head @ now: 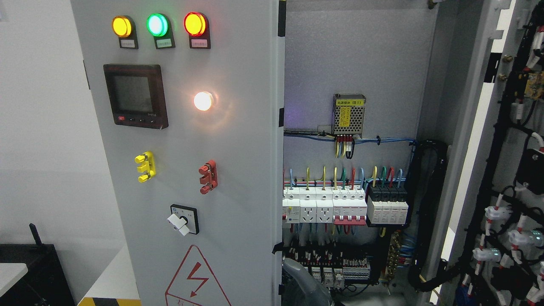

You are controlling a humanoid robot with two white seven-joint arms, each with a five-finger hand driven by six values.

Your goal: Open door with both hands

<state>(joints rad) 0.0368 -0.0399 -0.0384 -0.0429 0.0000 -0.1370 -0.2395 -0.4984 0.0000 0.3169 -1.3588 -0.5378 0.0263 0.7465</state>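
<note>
The grey cabinet's left door [238, 140] fills the middle of the head view, carrying three coloured lamps, a dark meter [136, 96], a lit white lamp and a rotary switch [183, 219]. Its right edge [278, 170] borders the open cabinet. The right door [471, 140] is swung wide open at the far right, its wired inner face [516, 204] showing. A grey rounded part of my right arm or hand [304, 282] rises from the bottom edge just right of the middle, close beside the left door's lower edge; whether it is the hand itself cannot be made out.
Inside the cabinet are a row of white breakers and sockets [327, 206], a perforated power supply [348, 114] and black cable bundles [425, 212]. A black box [29, 272] stands at the lower left by a white wall.
</note>
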